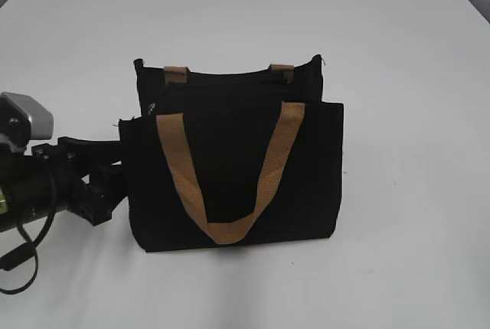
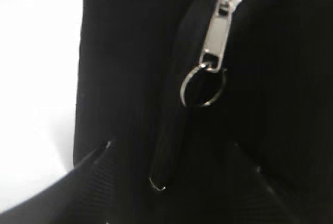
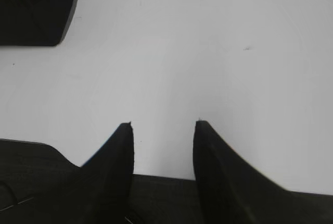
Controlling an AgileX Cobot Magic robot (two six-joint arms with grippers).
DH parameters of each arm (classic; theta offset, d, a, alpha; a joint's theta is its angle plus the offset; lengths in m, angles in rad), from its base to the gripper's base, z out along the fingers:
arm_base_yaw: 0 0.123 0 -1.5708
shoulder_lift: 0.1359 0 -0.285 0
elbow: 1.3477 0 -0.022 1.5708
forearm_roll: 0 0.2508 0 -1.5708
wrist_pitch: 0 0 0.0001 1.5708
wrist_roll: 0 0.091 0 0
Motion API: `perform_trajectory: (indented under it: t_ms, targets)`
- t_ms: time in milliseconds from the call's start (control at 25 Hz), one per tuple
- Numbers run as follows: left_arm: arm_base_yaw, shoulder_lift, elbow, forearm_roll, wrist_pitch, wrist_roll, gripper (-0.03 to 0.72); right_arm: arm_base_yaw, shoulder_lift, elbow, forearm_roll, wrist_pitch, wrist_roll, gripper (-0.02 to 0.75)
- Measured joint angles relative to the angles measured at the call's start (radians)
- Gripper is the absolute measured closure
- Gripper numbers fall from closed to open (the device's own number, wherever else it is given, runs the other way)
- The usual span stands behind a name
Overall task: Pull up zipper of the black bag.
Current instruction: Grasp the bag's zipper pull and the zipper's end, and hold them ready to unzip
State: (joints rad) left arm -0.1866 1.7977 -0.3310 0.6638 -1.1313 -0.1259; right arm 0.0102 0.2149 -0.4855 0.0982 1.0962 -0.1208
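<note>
A plain white desk (image 1: 398, 53) fills almost the whole exterior view, smooth and matte, with only a thin grey strip of room showing past its two far corners. The black bag (image 1: 233, 157) stands upright near the middle of the desk, closer to the left edge than the right, its front panel facing the near edge and one tan strap (image 1: 230, 184) hanging down the front in a loop; the ends of a second strap (image 1: 177, 75) peek up at the back. The left gripper (image 1: 107, 180) reaches in low from the left edge and sits right against the bag's left side; its fingers are apart, though they are dark against dark fabric and do not show plainly in the left wrist view. That view looks closely at the bag's side, where the zipper (image 2: 218, 31), a small silver pull with a metal ring (image 2: 203, 86) hanging from it, lies on a black track. The right gripper (image 3: 163, 130) hovers over bare desk with its two dark fingers (image 3: 117, 153) spread apart, holding nothing, and a corner of dark material shows at the upper left.
</note>
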Motion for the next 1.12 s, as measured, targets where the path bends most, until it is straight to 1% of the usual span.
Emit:
perform_trajectory:
  t_ms: [120,280,360,400,440,600,640,680,760,840,1120]
  targets:
    - [-0.021,0.022,-0.035,-0.039,0.025,0.0,0.214,0.0,0.006,0.0,0.0,0.0,0.0,0.43]
    - [-0.024,0.06,-0.093,-0.027,0.043,0.0,0.251,0.0,0.01,0.0,0.0,0.0,-0.001,0.43]
    - [-0.024,0.083,-0.114,-0.022,0.055,0.0,0.292,0.0,0.01,0.0,0.0,0.0,-0.006,0.43]
    - [-0.024,0.092,-0.12,-0.022,0.058,0.0,0.321,0.0,0.01,0.0,0.0,0.0,-0.009,0.43]
    - [-0.024,0.095,-0.122,-0.023,0.059,0.0,0.367,0.0,0.01,0.0,0.001,0.0,-0.014,0.43]
    - [-0.024,0.097,-0.122,-0.024,0.061,0.0,0.606,0.0,0.011,0.0,0.015,-0.001,-0.03,0.43]
    - [-0.024,0.097,-0.122,-0.025,0.061,-0.001,0.641,0.0,0.011,0.0,0.025,-0.002,-0.044,0.43]
    - [-0.024,0.095,-0.122,-0.025,0.061,-0.006,0.658,0.0,0.011,0.0,0.041,-0.002,-0.063,0.43]
    - [-0.024,0.086,-0.121,-0.025,0.061,-0.013,0.678,0.0,0.019,-0.003,0.104,-0.004,-0.14,0.43]
    - [-0.024,0.056,-0.109,-0.025,0.065,-0.015,0.681,0.0,0.043,-0.012,0.19,-0.014,-0.25,0.43]
    - [-0.024,-0.102,-0.029,-0.035,0.125,-0.019,0.683,0.0,0.25,-0.017,0.599,-0.125,-0.776,0.43]
